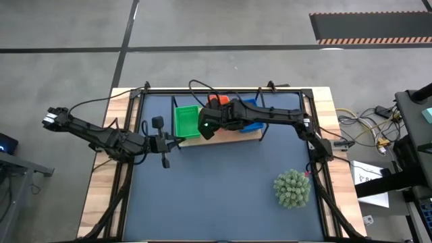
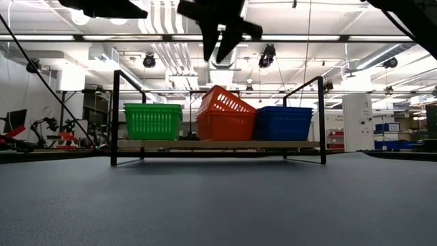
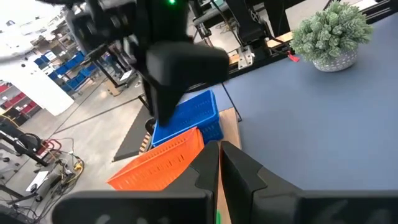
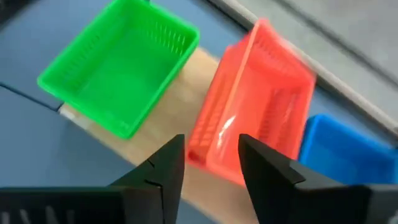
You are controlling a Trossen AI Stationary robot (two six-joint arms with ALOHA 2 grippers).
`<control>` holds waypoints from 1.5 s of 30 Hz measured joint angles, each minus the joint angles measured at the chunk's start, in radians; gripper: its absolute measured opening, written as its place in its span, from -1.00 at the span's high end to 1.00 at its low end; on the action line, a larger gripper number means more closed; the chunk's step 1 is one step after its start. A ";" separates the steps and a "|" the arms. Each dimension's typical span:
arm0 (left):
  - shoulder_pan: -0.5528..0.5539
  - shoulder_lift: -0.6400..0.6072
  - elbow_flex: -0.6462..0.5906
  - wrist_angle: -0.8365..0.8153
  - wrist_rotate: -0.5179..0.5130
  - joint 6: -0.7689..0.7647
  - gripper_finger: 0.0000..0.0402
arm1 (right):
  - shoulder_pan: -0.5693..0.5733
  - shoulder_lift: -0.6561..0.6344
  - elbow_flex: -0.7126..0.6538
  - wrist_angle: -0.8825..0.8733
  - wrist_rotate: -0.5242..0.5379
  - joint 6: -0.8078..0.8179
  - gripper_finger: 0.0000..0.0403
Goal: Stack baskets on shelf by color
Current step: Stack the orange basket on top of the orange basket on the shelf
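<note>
On the shelf stand the baskets in three colour groups: green on the left, orange-red in the middle, blue on the right. The top orange-red basket lies crooked, one end raised, its lower end sunk in the basket beneath. My right gripper hangs above it, open, slanting down, touching nothing; its fingers show apart in the right wrist view. My left gripper is shut with nothing in it, by the shelf's near left corner.
A round spiky green plant ball sits on the dark-blue mat toward the near right. The shelf's black wire frame rises at both ends. Cables run along the table's far and right edges.
</note>
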 joint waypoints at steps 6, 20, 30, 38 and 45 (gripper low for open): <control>0.000 0.000 0.000 0.002 0.000 0.000 1.00 | -0.008 -0.006 -0.019 0.044 0.083 -0.117 0.77; 0.000 0.000 0.000 0.001 0.001 0.000 1.00 | -0.048 -0.005 -0.207 0.222 -0.016 -0.144 0.96; 0.000 0.000 0.000 0.001 0.002 -0.004 1.00 | -0.050 -0.043 -0.171 0.237 0.046 -0.173 0.96; 0.000 0.000 0.000 0.001 0.002 -0.004 1.00 | -0.068 -0.026 -0.262 0.265 0.036 -0.171 0.96; 0.000 0.000 0.000 0.001 0.002 -0.005 1.00 | -0.068 -0.024 -0.256 0.279 -0.015 -0.181 0.96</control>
